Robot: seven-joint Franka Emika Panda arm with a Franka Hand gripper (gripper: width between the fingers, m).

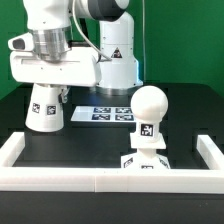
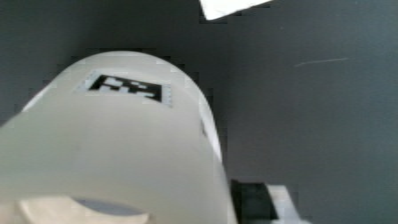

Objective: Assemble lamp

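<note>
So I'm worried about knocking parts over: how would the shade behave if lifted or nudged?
The shade looks like rigid white plastic, so probably stiff and light. Its smooth tapered wall may slip in a pinch. It stands upright on the table; knocked onto its side, it would likely roll in a curve.

White glossy arm (image 1: 110, 45), black joint bands, boxy white hand (image 1: 48, 68).

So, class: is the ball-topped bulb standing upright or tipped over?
Upright. In the exterior view the bulb stands with its ball on top, stem vertical, seated on the square base by the front wall.
</note>
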